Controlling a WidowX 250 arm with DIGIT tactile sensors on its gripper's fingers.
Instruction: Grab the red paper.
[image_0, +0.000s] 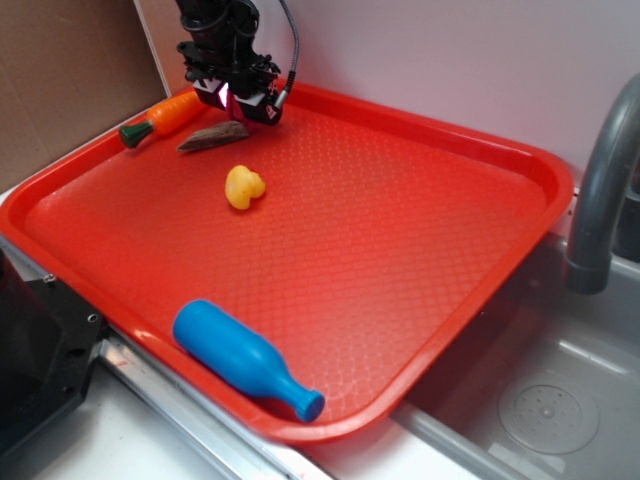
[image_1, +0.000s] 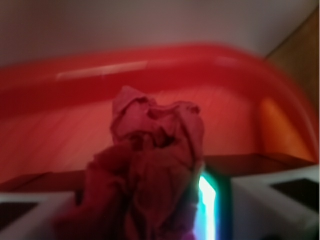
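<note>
At the far left corner of the red tray (image_0: 420, 260) we see a toy carrot (image_0: 165, 116) lying against the rim, and just right of it a brown wedge-shaped piece (image_0: 214, 136). Above these sits our gripper (image_0: 238, 100), close to the tray's back edge and the wall. In the wrist view the red paper (image_1: 150, 170) fills the space between the white fingers (image_1: 280, 200), which are pinched on it. Further right, the yellow duck (image_0: 244, 187) stands alone, with bare tray all around. The blue bottle (image_0: 245, 358) lies along the near rim. Beyond the right rim is a grey sink (image_0: 540, 400) and faucet (image_0: 600, 190).
</note>
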